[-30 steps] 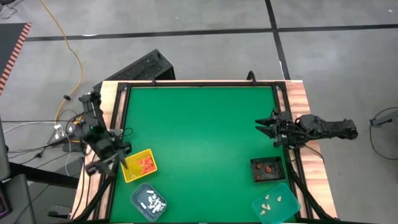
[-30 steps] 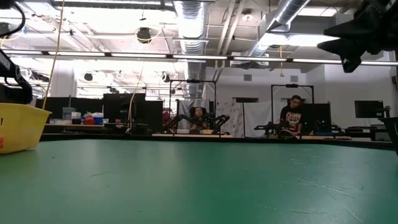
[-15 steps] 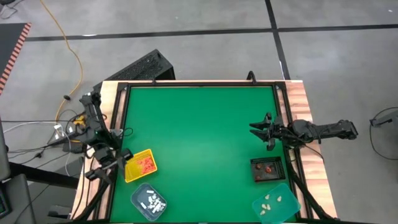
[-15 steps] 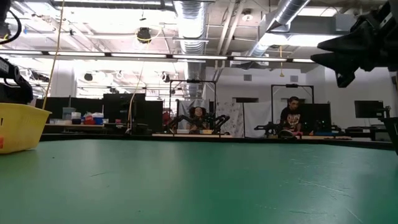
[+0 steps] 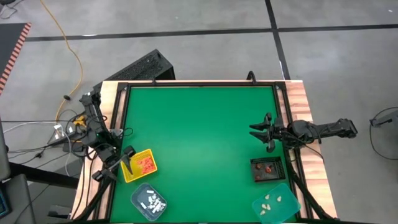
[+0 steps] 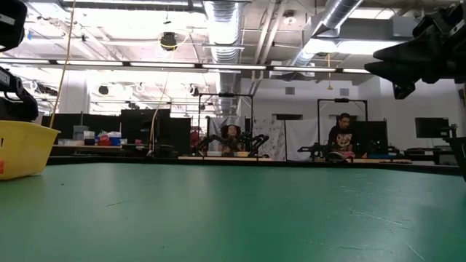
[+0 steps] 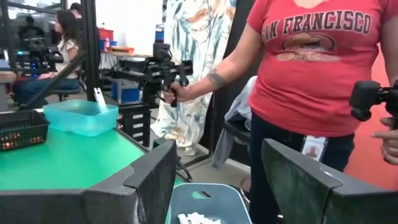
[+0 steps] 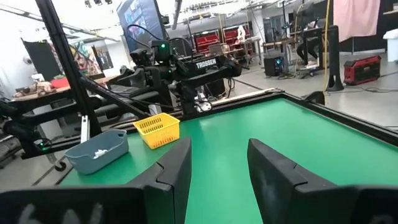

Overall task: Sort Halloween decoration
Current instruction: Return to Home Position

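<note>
High view: Halloween decoration (image 5: pixel 147 163) lies sorted in the trays, none on the green surface (image 5: pixel 199 130). Left gripper (image 5: pixel 122 163), released and empty, hangs beside the yellow tray (image 5: pixel 151 155); swinging home could clip its rim and spill orange pieces. Right gripper (image 5: pixel 256 132), released, hovers across the surface.

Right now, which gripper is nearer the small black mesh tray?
Right. The right gripper hangs close by the black mesh tray; the left gripper is across the table, beside the yellow basket.
</note>
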